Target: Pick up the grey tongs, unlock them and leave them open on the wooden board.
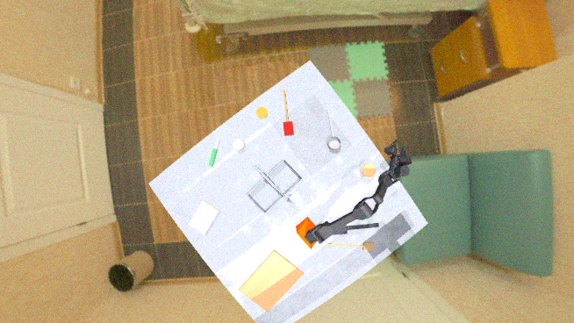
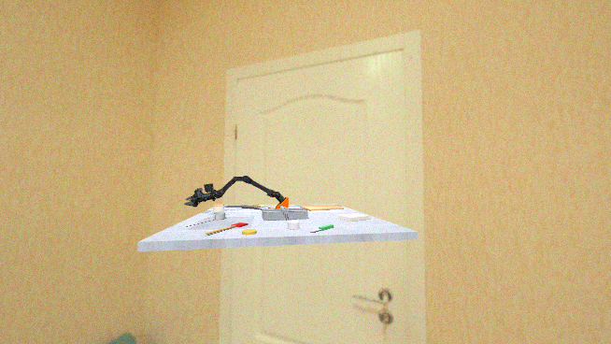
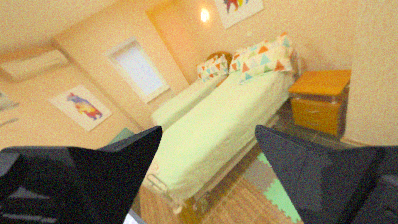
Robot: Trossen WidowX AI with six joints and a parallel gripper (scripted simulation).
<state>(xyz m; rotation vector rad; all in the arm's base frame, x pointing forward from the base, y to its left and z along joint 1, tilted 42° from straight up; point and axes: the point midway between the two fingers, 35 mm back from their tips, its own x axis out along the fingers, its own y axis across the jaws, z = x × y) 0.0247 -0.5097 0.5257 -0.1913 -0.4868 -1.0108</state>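
The task is judged to be at its very start, with no stage of it completed. The grey tongs [image 1: 273, 183] [image 2: 285, 214] are seen lying across the roasting tin [image 1: 257, 203] [image 2: 273, 214], near the middle of the surface [image 1: 175, 193] [image 2: 163, 243], and are not being touched. Their arms appear close together in the top view, as would be expected if they were locked, though the lock itself is too small to be made out.

The hand [image 1: 391, 147] [image 2: 188, 201] [image 3: 208, 129] is wide open with nothing gripped, and is held out beyond the right edge of the surface in the top view, well apart from the tin. Only the room is framed between its fingers in the wrist view.

Everything is left to be done: the tongs must be reached and lifted, turned tips down and squeezed so that the lock is freed, then laid open on the wooden board [image 1: 274, 276] [image 2: 323, 207], which lies at the near side in the top view with no tongs on it
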